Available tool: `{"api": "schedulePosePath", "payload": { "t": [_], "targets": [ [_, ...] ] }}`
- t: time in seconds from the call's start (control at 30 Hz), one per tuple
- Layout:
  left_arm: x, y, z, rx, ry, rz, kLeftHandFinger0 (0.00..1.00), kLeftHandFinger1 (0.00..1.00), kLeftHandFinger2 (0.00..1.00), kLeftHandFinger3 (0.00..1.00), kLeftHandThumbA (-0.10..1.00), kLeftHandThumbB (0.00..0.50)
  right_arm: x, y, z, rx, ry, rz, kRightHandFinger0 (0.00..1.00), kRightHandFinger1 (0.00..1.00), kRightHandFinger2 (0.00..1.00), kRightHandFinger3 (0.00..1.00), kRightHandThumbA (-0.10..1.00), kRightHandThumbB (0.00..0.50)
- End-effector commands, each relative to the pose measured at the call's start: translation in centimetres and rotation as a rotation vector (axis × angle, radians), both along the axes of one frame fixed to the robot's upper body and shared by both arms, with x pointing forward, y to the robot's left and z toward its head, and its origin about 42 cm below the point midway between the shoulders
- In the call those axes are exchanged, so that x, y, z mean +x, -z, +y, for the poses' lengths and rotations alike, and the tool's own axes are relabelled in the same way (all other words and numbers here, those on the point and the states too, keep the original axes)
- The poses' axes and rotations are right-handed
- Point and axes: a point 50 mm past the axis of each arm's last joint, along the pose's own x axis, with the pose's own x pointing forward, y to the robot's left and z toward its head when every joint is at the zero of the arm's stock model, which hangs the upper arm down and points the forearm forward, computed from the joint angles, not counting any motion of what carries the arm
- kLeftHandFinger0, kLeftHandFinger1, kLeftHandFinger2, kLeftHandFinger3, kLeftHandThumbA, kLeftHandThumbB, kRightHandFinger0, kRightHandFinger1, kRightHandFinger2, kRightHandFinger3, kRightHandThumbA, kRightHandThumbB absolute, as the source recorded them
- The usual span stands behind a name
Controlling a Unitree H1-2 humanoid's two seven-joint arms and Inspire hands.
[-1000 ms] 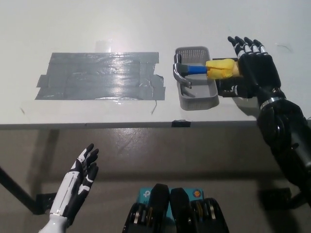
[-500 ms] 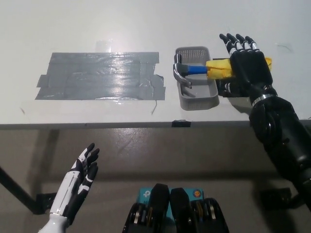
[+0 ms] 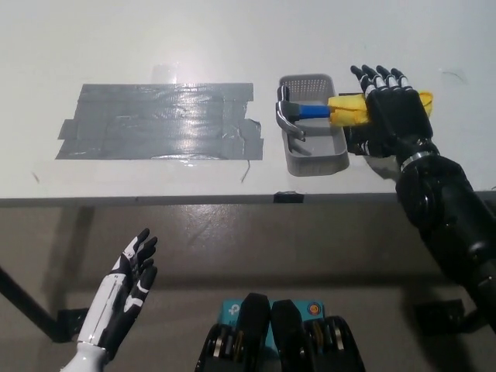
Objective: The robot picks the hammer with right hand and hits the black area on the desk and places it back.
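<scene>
Fingers (image 3: 377, 76) of the right hand (image 3: 395, 108) are spread over the hammer's (image 3: 322, 111) yellow grip, holding nothing. Its steel head lies in the tray (image 3: 314, 162). The left hand (image 3: 124, 291) is held open below the bench (image 3: 155, 186).

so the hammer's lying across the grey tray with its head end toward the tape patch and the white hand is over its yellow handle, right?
Not quite: the hand over the yellow handle is the black right hand, not the white one. The head view shows the hammer lying across the grey tray, head end toward the tape patch. The white left hand rests open below the desk edge, at lower left.
</scene>
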Motion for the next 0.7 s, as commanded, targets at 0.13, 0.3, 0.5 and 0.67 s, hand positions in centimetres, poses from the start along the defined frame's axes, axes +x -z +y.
{"api": "schedulePosePath", "payload": {
  "t": [0.13,0.3,0.5,0.67],
  "targets": [
    [-0.6,-1.2,0.8,0.007,0.012,-0.052,1.0,1.0,1.0,1.0,0.89,0.167,2.2,-3.8,1.9,-0.045,-0.064,-0.175,1.0,1.0,1.0,1.0,0.87,0.394],
    [-0.6,-1.2,0.9,0.007,0.01,-0.06,1.0,1.0,1.0,1.0,0.89,0.161,2.2,-4.9,2.5,-0.186,-0.235,-0.532,0.0,0.05,0.36,0.18,-0.1,0.256],
    [-0.5,-1.2,1.0,0.009,0.009,-0.066,1.0,1.0,1.0,1.0,0.88,0.154,2.5,-5.4,2.0,-0.198,-0.243,-0.519,0.0,0.06,0.44,0.33,-0.1,0.233],
    [-0.5,-1.0,1.1,0.015,0.005,-0.056,1.0,1.0,1.0,1.0,0.91,0.172,2.5,-5.6,0.6,-0.112,-0.248,-0.507,0.0,0.11,0.52,0.27,-0.1,0.255]
  ]
}}
